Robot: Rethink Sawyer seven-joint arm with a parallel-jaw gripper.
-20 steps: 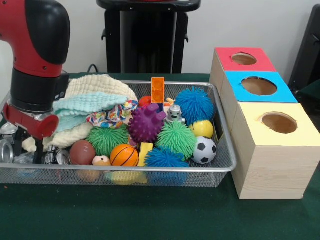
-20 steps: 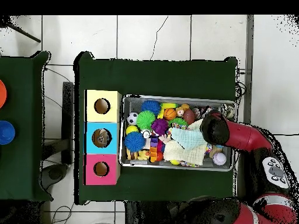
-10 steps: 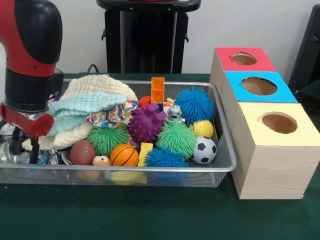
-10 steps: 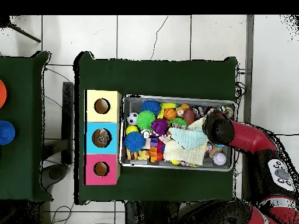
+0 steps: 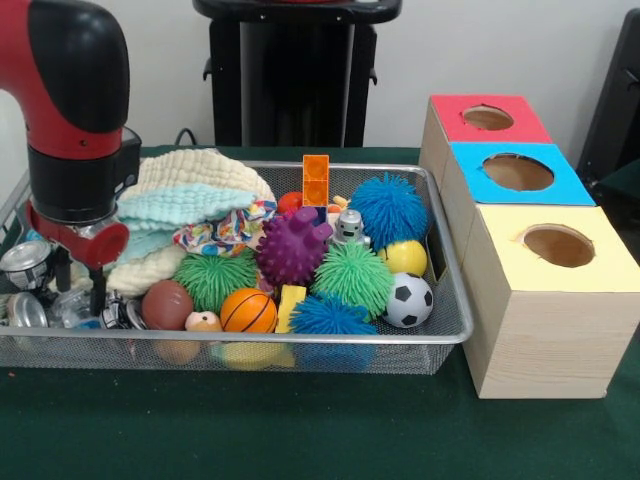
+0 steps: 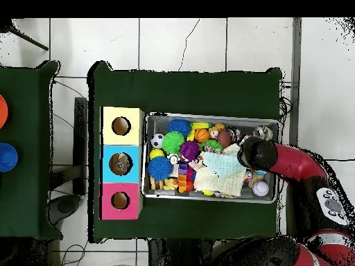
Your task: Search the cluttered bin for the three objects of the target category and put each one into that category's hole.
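Observation:
My gripper (image 5: pixel 80 283) hangs at the left end of the wire mesh bin (image 5: pixel 452 300), its two thin black fingers (image 5: pixel 97 291) apart and low among silver cans. One can (image 5: pixel 25 262) lies just left of it, another (image 5: pixel 22 310) sits at the bin's front corner. Nothing is clearly held between the fingers. In the overhead view the arm's wrist (image 6: pixel 253 153) covers the gripper, over the right part of the bin (image 6: pixel 208 116). Three boxes with round holes stand beside the bin: red (image 5: pixel 488 117), blue (image 5: pixel 517 172) and yellow (image 5: pixel 557 245).
A heap of cream, mint and patterned cloths (image 5: pixel 190 205) lies right of the gripper. The bin also holds spiky balls (image 5: pixel 292 248), a basketball (image 5: pixel 248 311), a brown football (image 5: pixel 166 304), a soccer ball (image 5: pixel 408 300), a small robot toy (image 5: pixel 349 227) and an orange block (image 5: pixel 316 180).
In the front view the gripper has shifted right and slightly up, uncovering the cans at the bin's left end. The fingers' gap looks the same.

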